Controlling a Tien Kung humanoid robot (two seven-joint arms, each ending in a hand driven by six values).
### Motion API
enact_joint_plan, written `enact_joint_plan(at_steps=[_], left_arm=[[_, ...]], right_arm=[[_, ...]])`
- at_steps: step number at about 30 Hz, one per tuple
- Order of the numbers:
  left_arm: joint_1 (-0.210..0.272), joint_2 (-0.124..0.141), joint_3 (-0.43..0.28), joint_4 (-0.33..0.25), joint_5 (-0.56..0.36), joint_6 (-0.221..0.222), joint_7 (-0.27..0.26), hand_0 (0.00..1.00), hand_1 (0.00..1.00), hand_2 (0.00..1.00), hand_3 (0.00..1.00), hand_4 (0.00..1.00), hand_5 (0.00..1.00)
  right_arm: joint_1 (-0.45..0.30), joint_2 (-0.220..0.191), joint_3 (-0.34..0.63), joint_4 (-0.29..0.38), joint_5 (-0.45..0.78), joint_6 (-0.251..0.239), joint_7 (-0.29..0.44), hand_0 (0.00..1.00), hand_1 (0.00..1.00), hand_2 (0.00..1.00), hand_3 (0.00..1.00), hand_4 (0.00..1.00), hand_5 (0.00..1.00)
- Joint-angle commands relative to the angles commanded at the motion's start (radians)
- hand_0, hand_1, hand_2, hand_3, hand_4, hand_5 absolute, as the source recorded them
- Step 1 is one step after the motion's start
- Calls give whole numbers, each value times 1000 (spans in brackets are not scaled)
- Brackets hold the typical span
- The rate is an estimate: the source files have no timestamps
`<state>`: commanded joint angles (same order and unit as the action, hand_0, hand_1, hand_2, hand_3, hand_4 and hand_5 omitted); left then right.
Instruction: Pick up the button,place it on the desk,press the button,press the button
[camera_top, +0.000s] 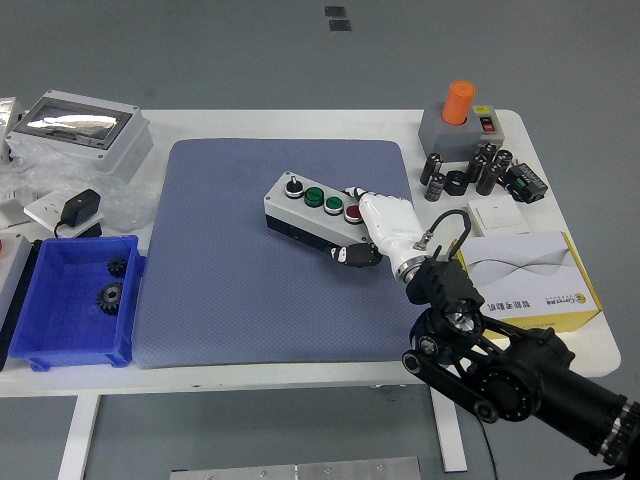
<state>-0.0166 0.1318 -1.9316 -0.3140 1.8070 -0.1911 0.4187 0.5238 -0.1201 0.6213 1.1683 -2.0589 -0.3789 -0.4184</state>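
Observation:
The button box (311, 209) is grey with a black base, a black knob, two green buttons and a red button on top. It is held up above the middle of the blue-grey mat (240, 290). My right hand (362, 222) is white, comes in from the lower right and is shut on the box's right end, with fingers over the top edge and the thumb on the front side. The left arm is out of view.
A blue bin (70, 300) with gears stands at the left. A grey enclosure (75, 130) and a black adapter (80, 212) lie at the back left. An orange-capped unit (458, 115), black capacitors (480, 170) and a yellow-edged box (530, 275) are on the right.

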Motion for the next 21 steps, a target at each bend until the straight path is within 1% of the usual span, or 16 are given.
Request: enact_joint_plan(at_steps=[3, 6, 7, 10, 14, 18, 19, 21], left_arm=[[4, 1, 8, -6, -16, 4, 15, 847, 841, 804, 889, 998, 941], [7, 1, 14, -11, -26, 8, 25, 847, 841, 804, 889, 998, 941], [9, 1, 15, -12, -28, 9, 27, 846, 839, 802, 889, 998, 942], [10, 0, 17, -13, -31, 11, 31, 846, 839, 802, 889, 998, 942], [7, -3, 15, -12, -27, 10, 27, 846, 840, 803, 890, 998, 944], [5, -5, 12, -11, -21, 9, 22, 846, 840, 803, 890, 998, 944], [5, -5, 12, -11, -21, 9, 22, 846, 839, 802, 891, 998, 946], [5, -5, 12, -12, -22, 9, 23, 846, 839, 802, 891, 998, 946]], right_arm=[[-2, -10, -1, 9, 30, -15, 55, 47, 253, 381, 508, 300, 2], [-6, -27, -10, 32, 74, -8, 121, 47, 253, 381, 508, 300, 2], [-6, -37, -21, 45, 85, -1, 151, 51, 252, 384, 501, 282, 2], [-2, -61, -81, 69, 104, 5, 241, 51, 252, 384, 501, 282, 2], [10, -73, -164, 65, 115, -3, 331, 60, 248, 383, 496, 271, 2], [22, -73, -230, 40, 112, -35, 354, 60, 248, 383, 496, 271, 2], [25, -71, -240, 35, 112, -42, 357, 74, 250, 388, 502, 236, 2], [29, -67, -251, 25, 110, -52, 362, 74, 250, 388, 502, 236, 2]])
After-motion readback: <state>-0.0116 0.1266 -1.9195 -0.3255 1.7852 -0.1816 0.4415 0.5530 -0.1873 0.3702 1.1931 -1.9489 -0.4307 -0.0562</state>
